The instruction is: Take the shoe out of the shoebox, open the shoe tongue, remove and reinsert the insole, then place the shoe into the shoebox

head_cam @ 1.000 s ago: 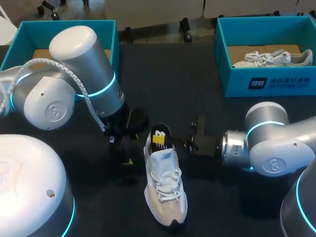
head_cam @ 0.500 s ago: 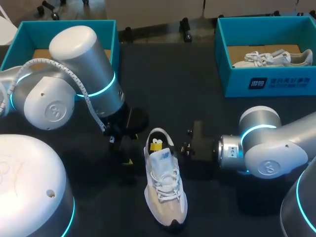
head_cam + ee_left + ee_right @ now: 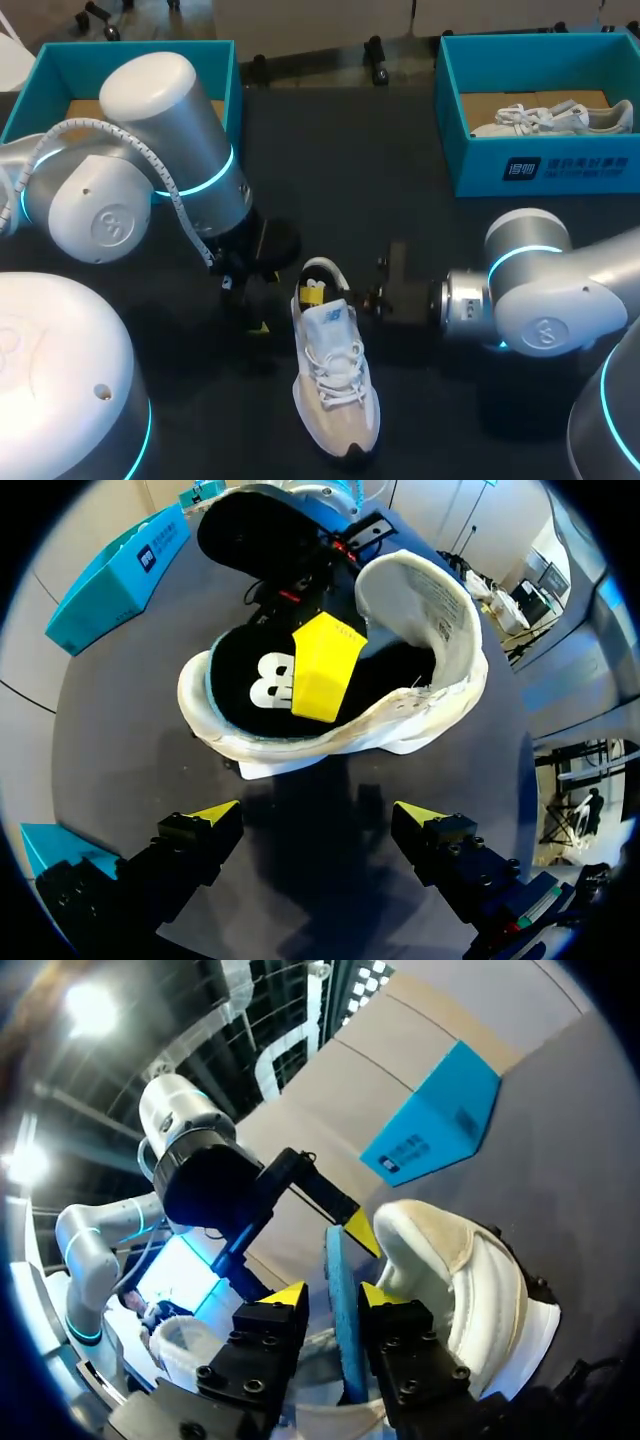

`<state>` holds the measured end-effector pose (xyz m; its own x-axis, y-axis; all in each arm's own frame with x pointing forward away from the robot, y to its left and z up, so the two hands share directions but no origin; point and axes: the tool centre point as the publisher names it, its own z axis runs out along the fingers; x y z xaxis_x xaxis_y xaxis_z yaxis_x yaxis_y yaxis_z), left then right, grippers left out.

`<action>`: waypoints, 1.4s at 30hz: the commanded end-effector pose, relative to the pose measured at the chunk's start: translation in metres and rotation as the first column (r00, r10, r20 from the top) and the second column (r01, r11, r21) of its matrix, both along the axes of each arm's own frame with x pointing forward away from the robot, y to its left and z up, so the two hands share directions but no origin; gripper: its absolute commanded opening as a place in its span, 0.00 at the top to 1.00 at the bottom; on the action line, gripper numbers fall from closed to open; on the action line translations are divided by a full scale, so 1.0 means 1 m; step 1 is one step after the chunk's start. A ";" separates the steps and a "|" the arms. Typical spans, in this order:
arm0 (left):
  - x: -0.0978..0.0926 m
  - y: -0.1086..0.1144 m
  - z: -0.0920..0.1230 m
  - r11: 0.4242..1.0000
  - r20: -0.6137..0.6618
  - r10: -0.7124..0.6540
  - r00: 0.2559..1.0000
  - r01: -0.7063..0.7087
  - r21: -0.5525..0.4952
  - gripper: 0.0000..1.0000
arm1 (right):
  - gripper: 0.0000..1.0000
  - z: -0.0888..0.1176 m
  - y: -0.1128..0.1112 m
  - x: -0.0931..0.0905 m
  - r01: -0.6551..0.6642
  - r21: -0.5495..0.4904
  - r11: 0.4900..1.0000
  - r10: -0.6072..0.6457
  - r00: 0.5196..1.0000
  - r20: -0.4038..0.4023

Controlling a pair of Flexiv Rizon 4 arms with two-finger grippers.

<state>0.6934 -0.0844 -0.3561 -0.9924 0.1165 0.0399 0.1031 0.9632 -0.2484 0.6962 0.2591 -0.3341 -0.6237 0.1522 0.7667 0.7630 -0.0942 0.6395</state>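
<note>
A white-and-cream lace-up sneaker [image 3: 335, 385] stands upright on its sole at the middle of the table, toe toward the near edge, heel toward the far side, laces tied and tongue lying flat. A thin insole [image 3: 316, 291] with a black top, teal edge and white mark sits in the heel opening. Its rear end rises above the collar, on edge between the right gripper's part-open fingers. An open teal cardboard shoebox [image 3: 480, 165] stands at the far right, well apart from the sneaker. A second white sneaker [image 3: 550, 118] lies in it on its side. Another teal shoebox [image 3: 60, 62] stands at the far left, showing a brown floor.
</note>
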 end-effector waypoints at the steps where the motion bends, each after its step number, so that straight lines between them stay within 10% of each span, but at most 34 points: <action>1: 0.000 0.000 0.000 1.000 0.002 0.001 1.000 -0.001 0.003 0.00 | 0.70 0.011 -0.003 -0.001 0.020 -0.036 0.999 -0.020 1.000 0.009; 9: 0.000 0.000 0.000 1.000 0.002 0.001 1.000 -0.001 0.003 0.00 | 0.73 0.015 -0.008 0.005 0.028 -0.038 0.999 -0.027 0.999 0.027; 11: 0.000 0.000 0.000 1.000 0.002 0.001 1.000 -0.001 0.003 0.00 | 1.00 0.012 -0.011 0.007 0.030 -0.026 0.999 -0.029 0.999 0.027; 32: 0.000 0.000 0.000 1.000 0.002 0.001 1.000 -0.001 0.003 0.00 | 1.00 -0.021 -0.006 0.002 0.006 0.013 1.000 -0.005 0.995 -0.097; 35: 0.000 0.000 0.000 1.000 0.002 0.001 1.000 -0.001 0.003 0.00 | 0.71 -0.013 -0.006 0.002 0.011 -0.003 1.000 -0.011 0.997 -0.074; 42: 0.000 0.000 0.000 1.000 0.002 0.001 1.000 -0.001 0.003 0.00 | 0.58 0.008 -0.004 0.004 0.009 -0.044 0.999 -0.010 1.000 -0.015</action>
